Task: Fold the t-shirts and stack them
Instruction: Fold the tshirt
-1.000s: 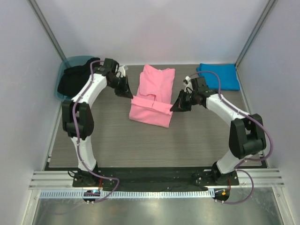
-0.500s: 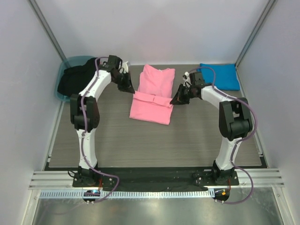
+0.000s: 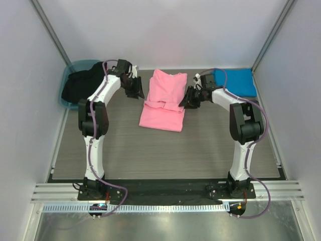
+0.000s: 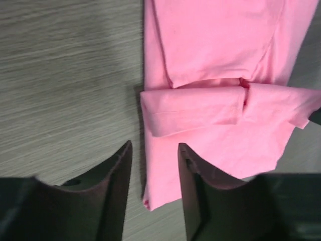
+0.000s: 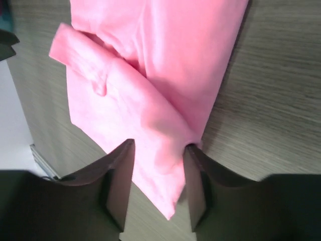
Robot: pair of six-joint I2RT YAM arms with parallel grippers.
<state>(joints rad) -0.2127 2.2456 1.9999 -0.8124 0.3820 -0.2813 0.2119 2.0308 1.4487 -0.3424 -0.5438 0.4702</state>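
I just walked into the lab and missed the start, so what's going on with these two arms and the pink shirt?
Two arms are folding a pink t-shirt that lies in the middle of the table. It is partly folded, with a band of cloth doubled across its middle. The left gripper and right gripper sit at its two side edges, both open, gripping nothing. A blue t-shirt lies folded at the far right corner, not stacked yet.

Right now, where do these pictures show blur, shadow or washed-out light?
Top external: even light, all sharp, only faint shadows beside the pink t-shirt. Left wrist: cloth sharp, left end effector dark and soft-edged. Right wrist: shirt's upper part pale, nearly washed out; right end effector dark.
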